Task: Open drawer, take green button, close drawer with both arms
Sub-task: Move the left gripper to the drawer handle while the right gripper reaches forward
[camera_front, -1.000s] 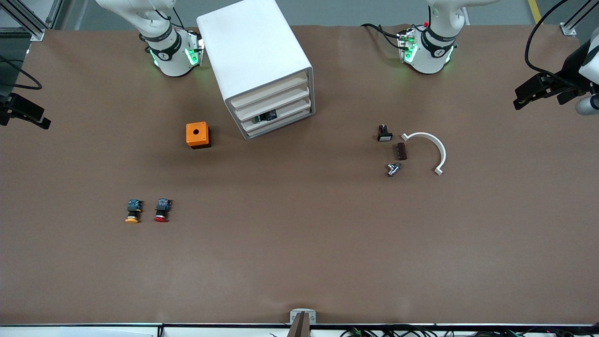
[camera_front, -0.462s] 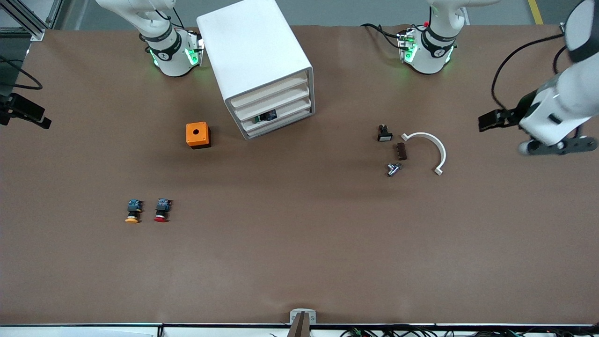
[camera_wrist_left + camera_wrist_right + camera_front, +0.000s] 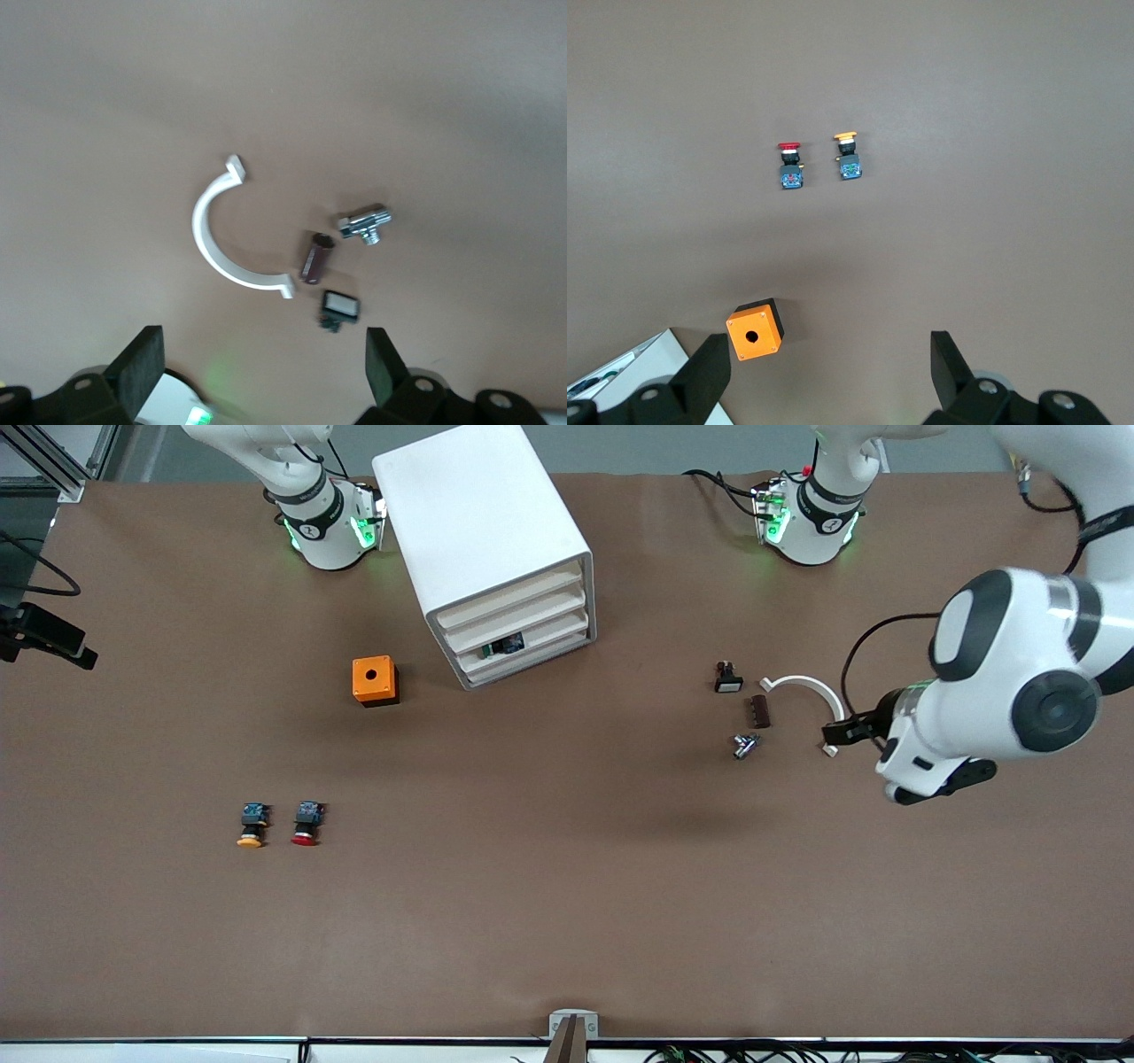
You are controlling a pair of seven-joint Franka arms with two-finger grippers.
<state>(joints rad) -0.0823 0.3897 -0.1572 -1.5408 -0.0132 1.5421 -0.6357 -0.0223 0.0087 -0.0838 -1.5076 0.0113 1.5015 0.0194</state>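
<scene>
Four drawers, all shut, in white cabinet (image 3: 492, 549); third drawer (image 3: 523, 640) down, green button (image 3: 503, 646) glimpsed through its front. Nothing done yet: opening, taking, closing all left. Orange box (image 3: 375, 680) beside cabinet, toward right arm's end; yellow-capped button (image 3: 252, 825) and red-capped button (image 3: 306, 824) nearer camera. Left gripper (image 3: 261, 372) spread wide, empty, over white curved bracket (image 3: 813, 707). Right gripper (image 3: 824, 376) equally wide, empty, waiting high up, well left of orange box.

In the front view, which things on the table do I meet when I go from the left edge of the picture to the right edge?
Yellow button → red button → orange box → white cabinet → white-faced switch → white curved bracket.
</scene>
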